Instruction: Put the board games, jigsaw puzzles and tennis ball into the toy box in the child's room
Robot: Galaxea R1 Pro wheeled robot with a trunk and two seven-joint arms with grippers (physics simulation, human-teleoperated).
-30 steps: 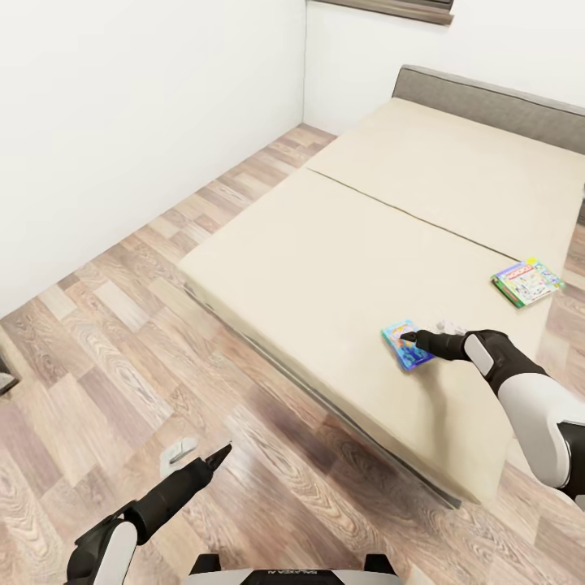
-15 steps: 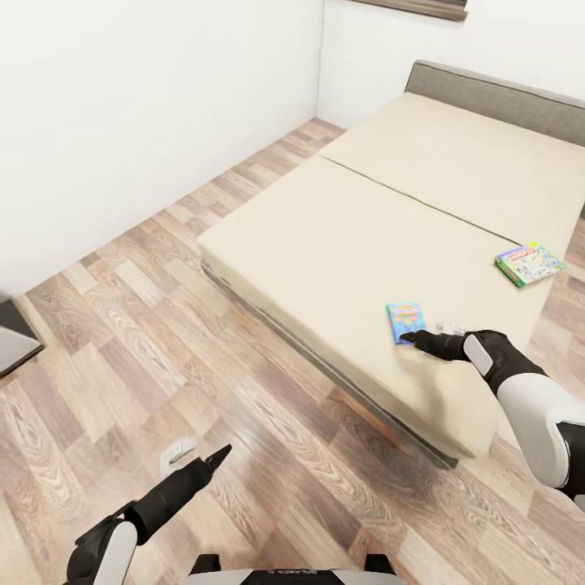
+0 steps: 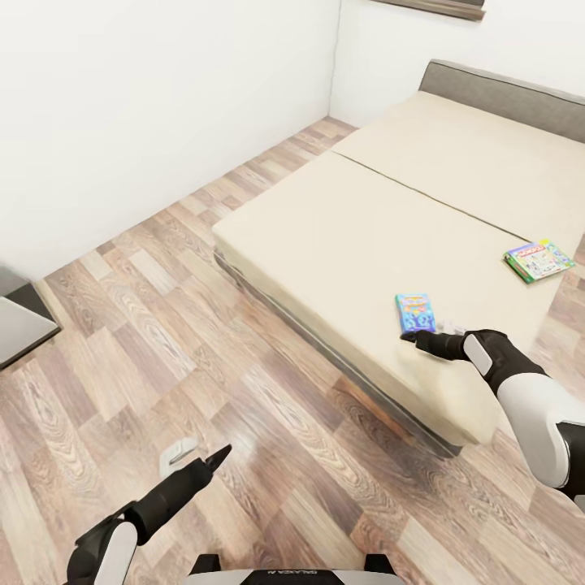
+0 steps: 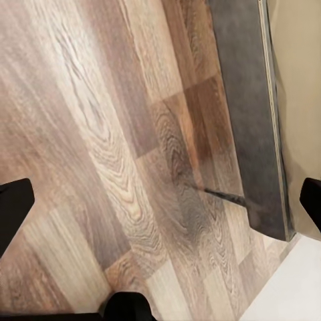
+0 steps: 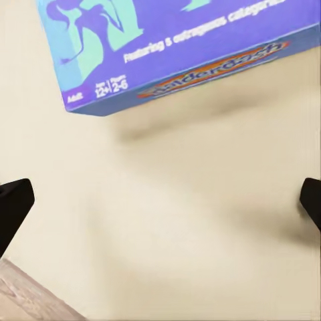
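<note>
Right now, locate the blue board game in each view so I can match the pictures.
Head view: blue board game lies flat on the bed, just beyond the right gripper.
Right wrist view: its blue edge fills the upper frame.
Left wrist view: not in it.
Shared landmark: the beige mattress.

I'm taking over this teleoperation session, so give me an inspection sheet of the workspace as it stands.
Surface: beige bed with grey headboard, on wood-plank floor.
Job's things: blue board game flat near the bed's front edge; green-white board game flat further back, by the bed's right edge.
Clutter: nothing seen.
Grippers: right gripper open, just short of the blue board game, holding nothing; left gripper open over the floor, holding nothing.
Cables: nothing seen.
Surroundings: white walls; a grey cabinet corner at the head view's left edge.
</note>
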